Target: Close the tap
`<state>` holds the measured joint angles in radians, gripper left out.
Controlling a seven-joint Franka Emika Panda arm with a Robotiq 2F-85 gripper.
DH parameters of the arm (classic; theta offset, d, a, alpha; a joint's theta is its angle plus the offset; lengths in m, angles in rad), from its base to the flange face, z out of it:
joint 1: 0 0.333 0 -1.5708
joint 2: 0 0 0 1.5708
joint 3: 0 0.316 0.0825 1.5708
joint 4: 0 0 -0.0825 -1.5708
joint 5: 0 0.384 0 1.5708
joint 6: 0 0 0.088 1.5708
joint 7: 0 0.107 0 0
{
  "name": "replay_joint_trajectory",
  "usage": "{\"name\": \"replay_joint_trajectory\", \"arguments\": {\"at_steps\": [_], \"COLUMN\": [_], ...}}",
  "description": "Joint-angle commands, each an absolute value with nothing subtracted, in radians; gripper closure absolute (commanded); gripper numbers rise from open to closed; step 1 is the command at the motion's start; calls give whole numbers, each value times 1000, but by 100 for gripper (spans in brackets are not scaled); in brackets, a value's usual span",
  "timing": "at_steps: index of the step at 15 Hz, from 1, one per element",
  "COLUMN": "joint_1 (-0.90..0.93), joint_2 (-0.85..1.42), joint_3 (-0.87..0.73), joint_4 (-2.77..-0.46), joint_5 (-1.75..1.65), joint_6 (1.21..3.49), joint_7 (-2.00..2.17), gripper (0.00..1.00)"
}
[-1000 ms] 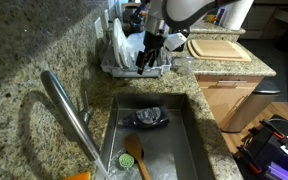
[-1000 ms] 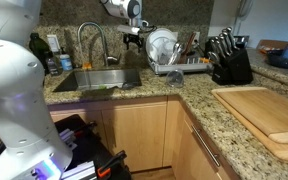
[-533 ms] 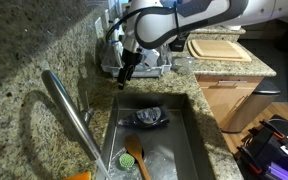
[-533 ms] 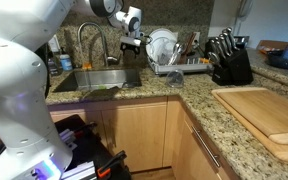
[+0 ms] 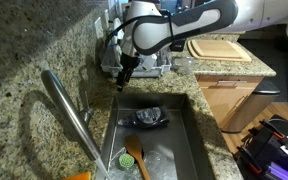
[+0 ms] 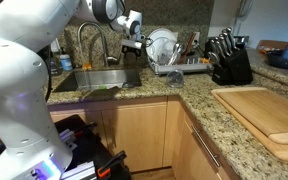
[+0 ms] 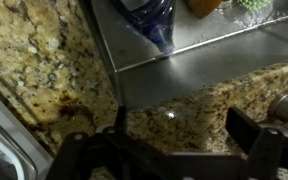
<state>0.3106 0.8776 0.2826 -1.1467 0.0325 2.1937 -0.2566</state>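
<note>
The long brushed-steel tap (image 5: 68, 112) with the tall curved spout stands at the near left side of the rectangular stainless steel sink (image 5: 189, 135) in an exterior view, and its tube leans over the basin. Its thin lever handle can be seen at the base, beside the spout. The black two-finger gripper (image 5: 125, 80) hangs above the far left corner of the sink, over the edge of the speckled brown granite countertop (image 5: 24, 40), and here it is well apart from the tap. In an exterior view from the front, the gripper appears just right of the arch of the tap, not touching it. In the wrist view the two fingers (image 7: 249, 135) are spread wide and nothing is between them; under them are only granite and the steel corner of the sink. Inside the sink lie a dark blue bottle (image 5: 147, 118) in the middle and a wooden spoon and a round green scrub brush (image 5: 134, 158) at the near end. Behind the gripper stands a dish rack with white plates (image 5: 149, 62), and further right a pale wooden cutting board (image 5: 220, 48) lies on the countertop, with a black knife block (image 6: 229, 62) near the rack
</note>
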Motion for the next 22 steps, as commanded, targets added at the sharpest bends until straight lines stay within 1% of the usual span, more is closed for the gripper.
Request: {"name": "replay_joint_trajectory", "arguments": {"at_steps": [1, 3, 6, 7, 9, 11, 16, 17, 22], "joint_1": [385, 417, 450, 428, 449, 439, 410, 415, 425], "joint_2": [1039, 1098, 1160, 1096, 1119, 1141, 1311, 1247, 1306], "joint_3": [241, 227, 257, 246, 248, 260, 375, 328, 351], "joint_4": [-903, -796, -634, -781, -704, -693, -600, -672, -614], "joint_5": [-64, -115, -121, -111, -111, -90, 65, 30, 41], "joint_6": [2173, 2208, 2267, 2261, 2269, 2283, 2470, 2431, 2487], "joint_7": [-296, -316, -352, -310, -320, -310, -350, -321, -309], "gripper": [0, 0, 0, 0, 0, 0, 0, 0, 0]}}
